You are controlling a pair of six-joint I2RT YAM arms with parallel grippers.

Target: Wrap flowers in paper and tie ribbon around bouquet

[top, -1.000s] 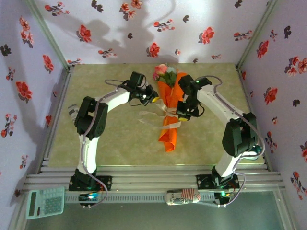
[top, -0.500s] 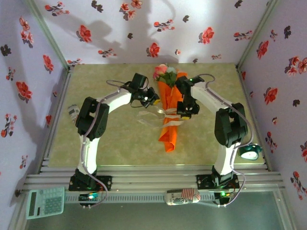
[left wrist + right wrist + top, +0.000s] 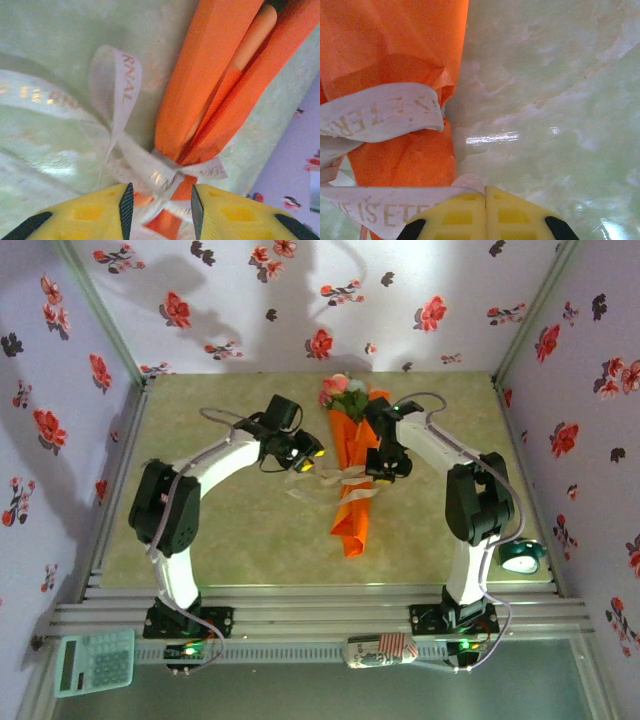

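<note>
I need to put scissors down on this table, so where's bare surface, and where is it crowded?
Bare: far-left of the table, beyond the left arm, and the near strip between the bouquet and the front edge. Crowded: mid-table, where ribbon, left gripper and right gripper meet.

Note the bright orange paper (image 3: 350, 525) of the bouquet (image 3: 352, 440); its flowers (image 3: 340, 392), toward the table's far edge, are pink and cream among green leaves. The ribbon (image 3: 127, 85) you see is sheer whitish, printed with gold capitals. The table (image 3: 230, 530) is pale green, marbled and glossy. Your left gripper (image 3: 160, 202) and right gripper (image 3: 485, 200) have yellow fingers (image 3: 235, 212) edged in black. Walls (image 3: 250, 300): lilac, with red and dark flower prints
</note>
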